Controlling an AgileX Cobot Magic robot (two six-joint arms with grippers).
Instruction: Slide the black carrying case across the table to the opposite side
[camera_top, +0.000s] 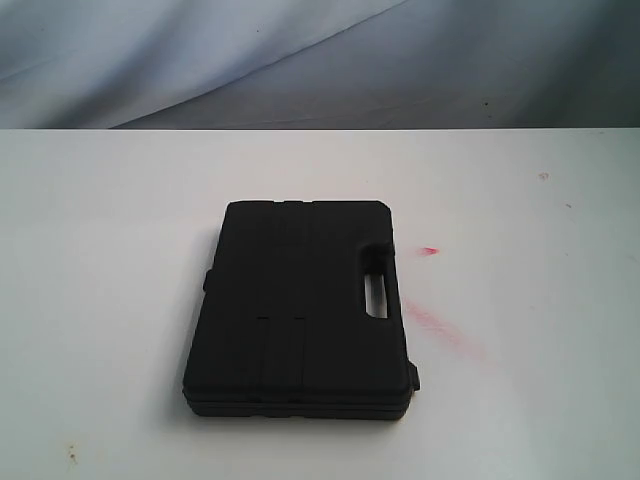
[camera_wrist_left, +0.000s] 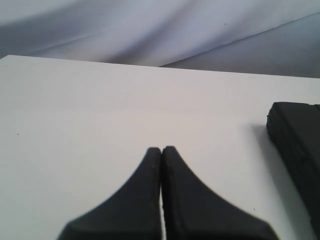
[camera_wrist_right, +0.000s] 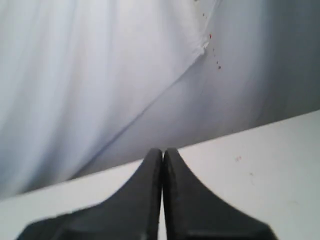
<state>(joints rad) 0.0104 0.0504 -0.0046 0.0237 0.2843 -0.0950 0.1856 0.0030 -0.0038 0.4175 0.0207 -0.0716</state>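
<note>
- a white matte counter (camera_top: 100, 300) is backed by draped grey cloth (camera_top: 300, 60).
- a flat black moulded case (camera_top: 300, 310) is laid on it.
- left fingers (camera_wrist_left: 145, 200) and right fingers (camera_wrist_right: 145, 200) are pressed together, empty.

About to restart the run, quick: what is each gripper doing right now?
Left gripper: closed, holding nothing; the case lies apart from it.
Right gripper: closed, holding nothing.

Pale grey backdrop cloth (camera_top: 300, 60), soft diagonal folds; tiny red specks (camera_wrist_right: 210, 36) on it
</note>
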